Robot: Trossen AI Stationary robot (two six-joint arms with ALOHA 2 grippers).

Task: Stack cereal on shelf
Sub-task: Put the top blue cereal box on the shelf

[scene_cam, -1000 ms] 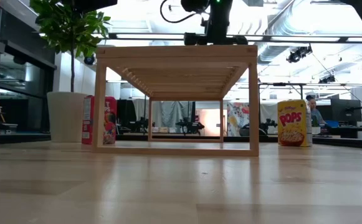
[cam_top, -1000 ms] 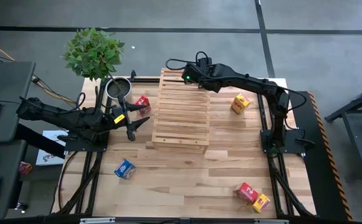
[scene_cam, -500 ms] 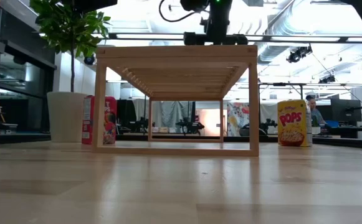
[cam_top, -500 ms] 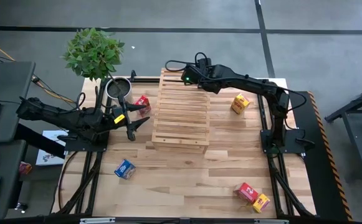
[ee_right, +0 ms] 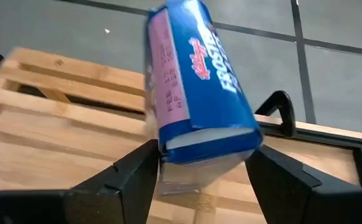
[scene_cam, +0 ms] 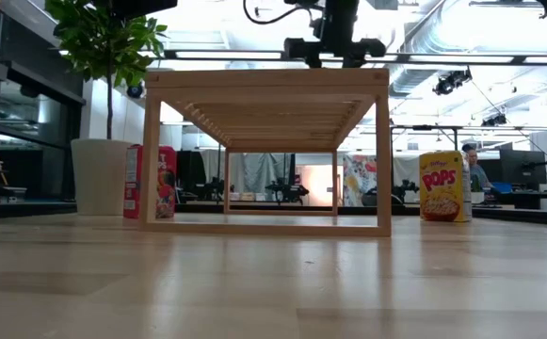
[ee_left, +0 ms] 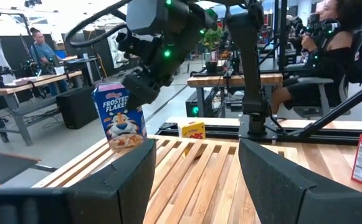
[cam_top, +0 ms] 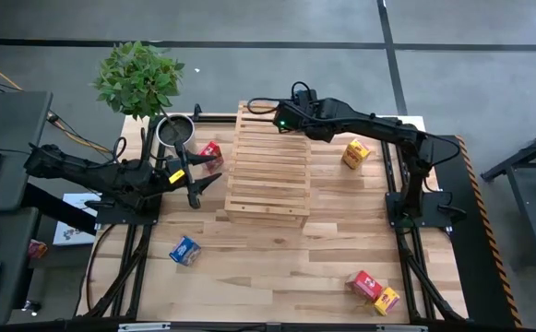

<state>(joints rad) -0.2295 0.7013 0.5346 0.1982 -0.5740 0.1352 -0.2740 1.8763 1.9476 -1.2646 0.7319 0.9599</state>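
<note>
I count six cereal boxes. From above only five show, all on the table: red box (cam_top: pixel 210 150) beside my wide, empty left gripper (cam_top: pixel 208 171), yellow box (cam_top: pixel 355 152), blue box (cam_top: pixel 184 250), and a red-and-yellow pair (cam_top: pixel 374 290) at the near right. The sixth box (ee_left: pixel 119 117) shows only at my wrists: blue, upright on the shelf's (cam_top: pixel 268 175) far corner, between my right gripper's (ee_right: pixel 199 152) spread fingers, which seem clear of it.
</note>
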